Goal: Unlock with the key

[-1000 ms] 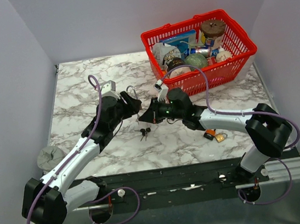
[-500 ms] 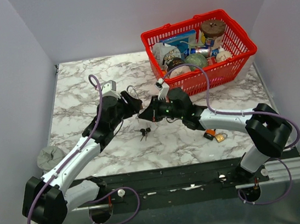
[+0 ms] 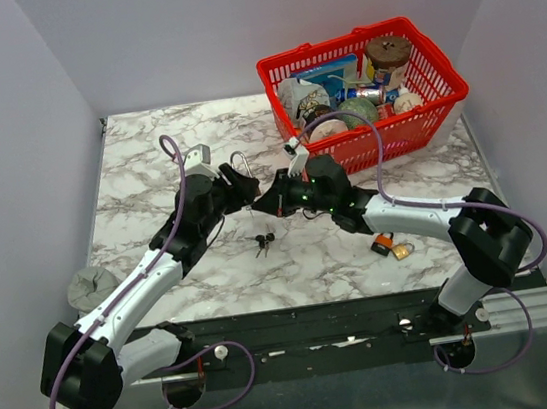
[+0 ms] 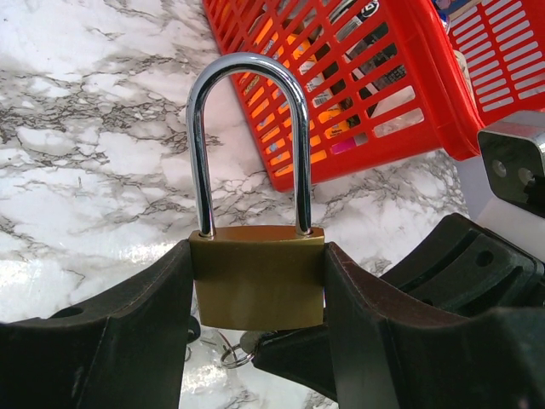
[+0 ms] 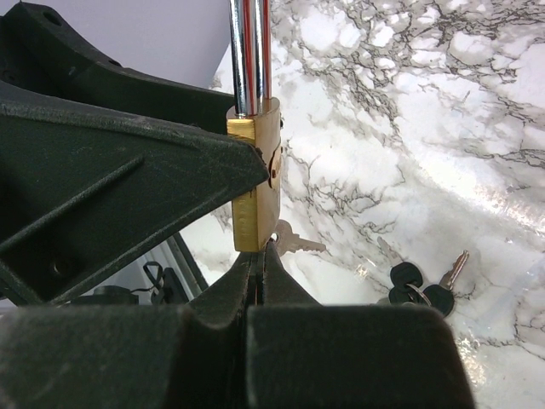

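Brass padlock [image 4: 257, 277], held clear above the marble table [image 3: 145, 151], roughly mid-table between the two gripper heads. Body upright. Steel shackle [image 4: 247, 128] pointing up, both legs seated in the body. Seen edge-on from the right wrist, broad face-on from the left wrist.

Left gripper [image 3: 239, 187]: partly open, clamped on the padlock's two narrow sides, one black finger [image 4: 145, 324] flat against each side, shackle standing free above the fingers.

Right gripper [image 5: 258, 260]: jaws fully closed, tips directly beneath the padlock and touching or almost touching its underside, approaching from the right of the lock in the overhead view.

Key [image 5: 295, 242]: silver blade showing just beside the closed tips, under the brass body. Grip on it and seating in the lock: not determinable. Small wire ring visible below the body in the left wrist view.

Spare keys [image 3: 264, 242]: black-headed, lying loose on the marble, near and below the held padlock, touching neither gripper.

Second padlock [image 3: 392, 246]: orange and dark, flat on the table beside the right forearm, well apart from the first.

Red basket [image 3: 436, 62]: plastic lattice, far right corner of the table, filled with mixed cans and packets.

Grey roll [image 3: 91, 285]: at the table's left edge, beside the left arm.
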`<state>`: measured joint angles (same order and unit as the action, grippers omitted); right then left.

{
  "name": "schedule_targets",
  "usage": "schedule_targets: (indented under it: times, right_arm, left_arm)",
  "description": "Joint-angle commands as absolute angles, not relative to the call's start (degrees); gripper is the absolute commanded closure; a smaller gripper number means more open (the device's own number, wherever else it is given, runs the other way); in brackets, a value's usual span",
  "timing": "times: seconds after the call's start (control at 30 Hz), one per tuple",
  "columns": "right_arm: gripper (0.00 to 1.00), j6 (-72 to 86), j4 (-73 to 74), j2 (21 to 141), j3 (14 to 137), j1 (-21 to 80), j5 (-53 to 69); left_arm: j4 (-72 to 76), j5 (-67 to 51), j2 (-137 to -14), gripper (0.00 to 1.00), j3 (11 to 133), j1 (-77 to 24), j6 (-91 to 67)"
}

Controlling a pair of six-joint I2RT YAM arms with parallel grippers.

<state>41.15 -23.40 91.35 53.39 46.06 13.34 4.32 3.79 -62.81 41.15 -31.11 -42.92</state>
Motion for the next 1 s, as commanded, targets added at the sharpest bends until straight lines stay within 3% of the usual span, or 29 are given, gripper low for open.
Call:
schedule_targets:
  times: [0.0, 0.57, 0.97]
  right_arm:
    - [0.99, 38.5, -30.76, 90.44, 56.52, 42.89, 8.96]
    - [0.99, 35.51, -37.17, 85.61, 53.35, 37.27, 27.23]
    - [0.99, 35.6, -40.69, 83.85, 51.68, 34.81, 33.83]
  left_arm:
    - [2.72, -2.55, -61.88, 0.99, 41.13, -31.99, -42.63]
    - [16.34, -19.24, -61.26, 1.0, 40.17, -31.73, -42.19]
    - [23.55, -25.48, -59.68, 1.0, 39.02, -31.64, -42.19]
